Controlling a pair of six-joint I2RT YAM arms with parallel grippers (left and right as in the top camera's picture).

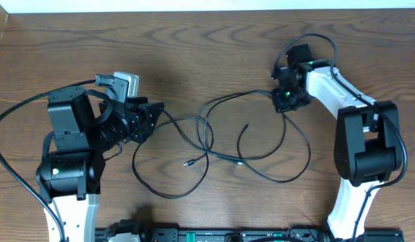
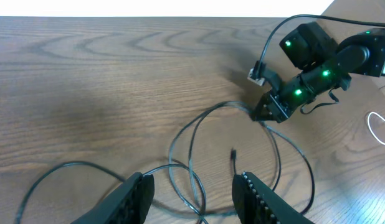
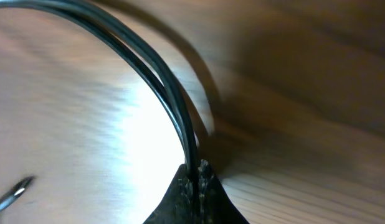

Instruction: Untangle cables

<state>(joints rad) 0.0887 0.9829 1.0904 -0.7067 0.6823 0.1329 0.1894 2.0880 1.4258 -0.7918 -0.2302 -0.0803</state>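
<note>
Table (image 1: 194, 40): wood-grain surface carrying both arms and all cords. Directions are read on the overhead view, with 12 o'clock at the top edge.
Right arm (image 1: 358, 141): base at 4 o'clock, reaching toward 1 o'clock; it hides the table beneath it.
Left arm (image 1: 70, 148): base at 8 o'clock, wrist pointing toward 3 o'clock.
Black cables (image 1: 207, 134): overlapping loops at table centre, between the two grippers, crossing one another in several places.
Right gripper (image 1: 283, 104): jaws pressed together, pinching two black strands at the 2 o'clock end of the tangle. Its own wrist view is blurred; only the fingertips (image 3: 195, 186) and the strands are legible.
Left gripper (image 2: 192, 199): jaws spread at the 9 o'clock side of the loops. Strands pass well below the fingers; there is no contact.
White cable (image 2: 379, 127): at the 3 o'clock edge, cut off by the frame, well apart from the tangle.
Plug end (image 1: 188, 163): lies toward 6 o'clock of the loops; type illegible.
</note>
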